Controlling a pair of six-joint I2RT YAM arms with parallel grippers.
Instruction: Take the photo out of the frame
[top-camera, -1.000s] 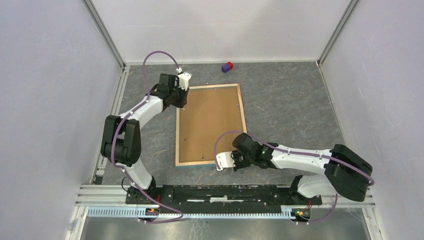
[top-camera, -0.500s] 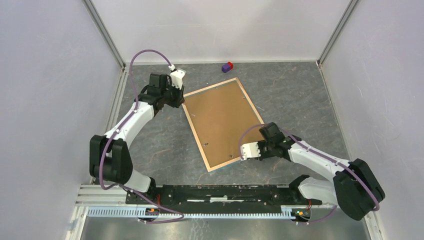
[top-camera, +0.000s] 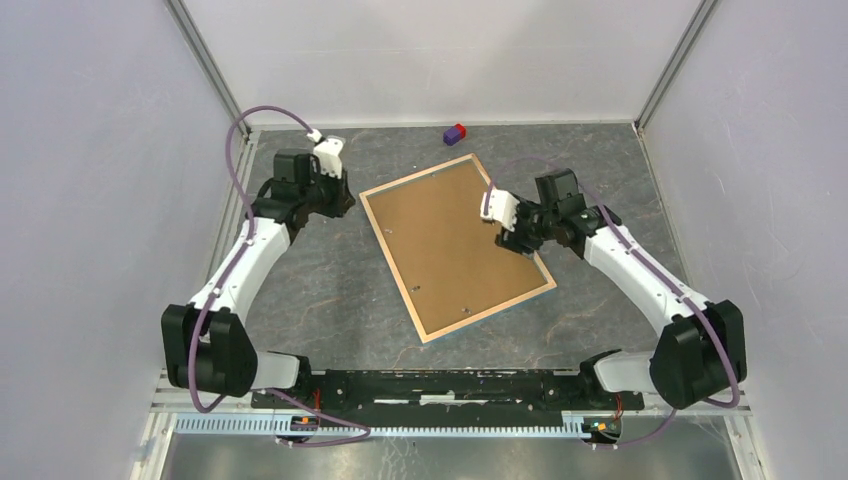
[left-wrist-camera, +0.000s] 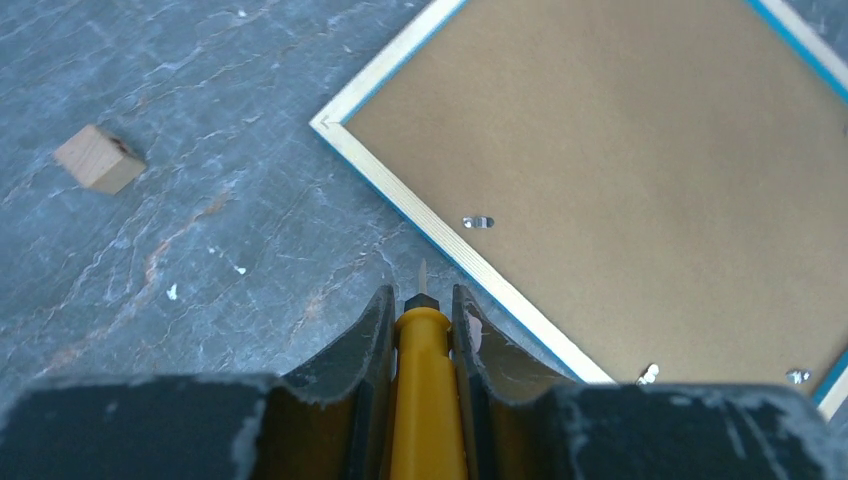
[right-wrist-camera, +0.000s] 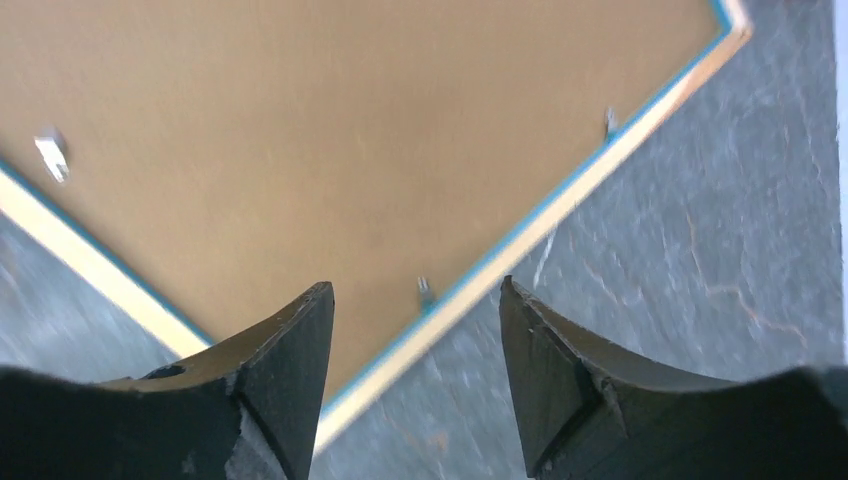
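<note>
Since a second ago, the frame (top-camera: 455, 245) has swung from roughly square with the tabletop (top-camera: 610, 180) onto a diagonal. The right arm has travelled from the frame's near short edge to its right-hand long edge, and its fingers have parted. The left arm has drawn back leftward.

The frame lies flat and face down at mid-tabletop, between the two arms. The brown backing is uppermost with the light wood rim around it, and the blue border shows only as a thin line at the edge. Its long axis runs from far-left to near-right, so one corner points to the far side and the opposite corner to the near side. The photo is not visible and is judged to be under the backing, not yet removed.

The left fingers (left-wrist-camera: 377, 340) are clamped on a yellow-handled tool (left-wrist-camera: 428, 400). Its thin tip sits over bare tabletop just beside the left long rim; contact cannot be confirmed. The tool is judged to be held as a pry for the metal tabs (left-wrist-camera: 478, 221).

The right fingers (right-wrist-camera: 300, 340) stand apart and empty above the right long rim, with one of the metal tabs lying between them in the wrist view. They are passing high over that edge.
</note>
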